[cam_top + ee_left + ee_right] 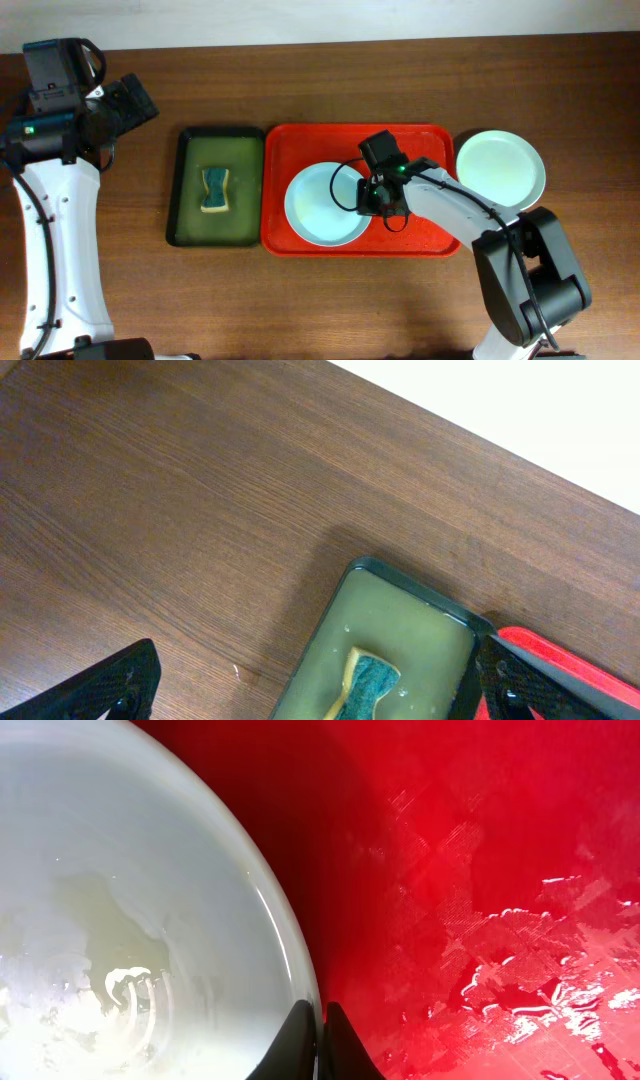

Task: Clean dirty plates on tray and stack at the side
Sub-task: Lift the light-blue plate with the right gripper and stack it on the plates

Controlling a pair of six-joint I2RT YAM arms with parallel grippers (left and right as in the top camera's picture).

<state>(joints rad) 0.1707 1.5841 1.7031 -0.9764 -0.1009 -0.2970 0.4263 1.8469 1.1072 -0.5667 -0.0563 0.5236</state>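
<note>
A pale blue plate [325,205] lies in the red-orange tray [420,145], wet with soapy streaks in the right wrist view [130,920]. My right gripper [372,197] is at the plate's right rim. Its fingers [321,1040] are pinched shut on that rim, with the wet tray floor [480,870] beside them. A pale green plate [500,168] rests on the table right of the tray; I cannot tell if another plate lies under it. My left gripper [135,100] is open and empty, high at the far left; in the left wrist view its fingers [320,695] straddle the green tray's corner.
A narrow dark green tray [185,200] with a few water drops and a teal-and-yellow sponge [215,190] stands left of the red tray, also seen in the left wrist view [440,610] with the sponge [370,685]. The table's far edge meets a white wall [520,410].
</note>
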